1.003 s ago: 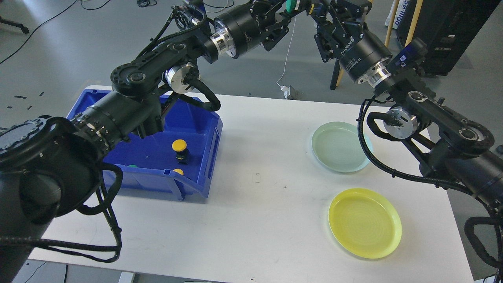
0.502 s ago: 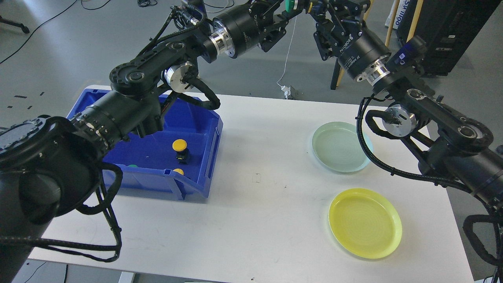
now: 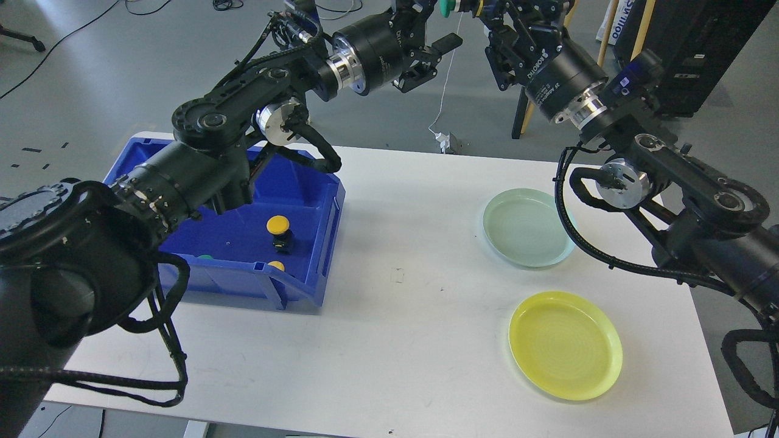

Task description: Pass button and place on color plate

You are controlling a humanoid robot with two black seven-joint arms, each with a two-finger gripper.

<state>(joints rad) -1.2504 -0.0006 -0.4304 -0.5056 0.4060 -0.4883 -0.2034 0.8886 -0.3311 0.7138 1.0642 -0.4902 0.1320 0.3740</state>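
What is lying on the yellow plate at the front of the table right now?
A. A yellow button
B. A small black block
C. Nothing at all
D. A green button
C: the yellow plate shows only its bare surface, as does the pale green plate behind it; the yellow button in view sits inside the blue bin.

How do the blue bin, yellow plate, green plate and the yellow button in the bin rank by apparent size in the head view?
1. Blue bin
2. Yellow plate, though it sits nearer the camera than the green plate, so these two may match
3. Yellow button
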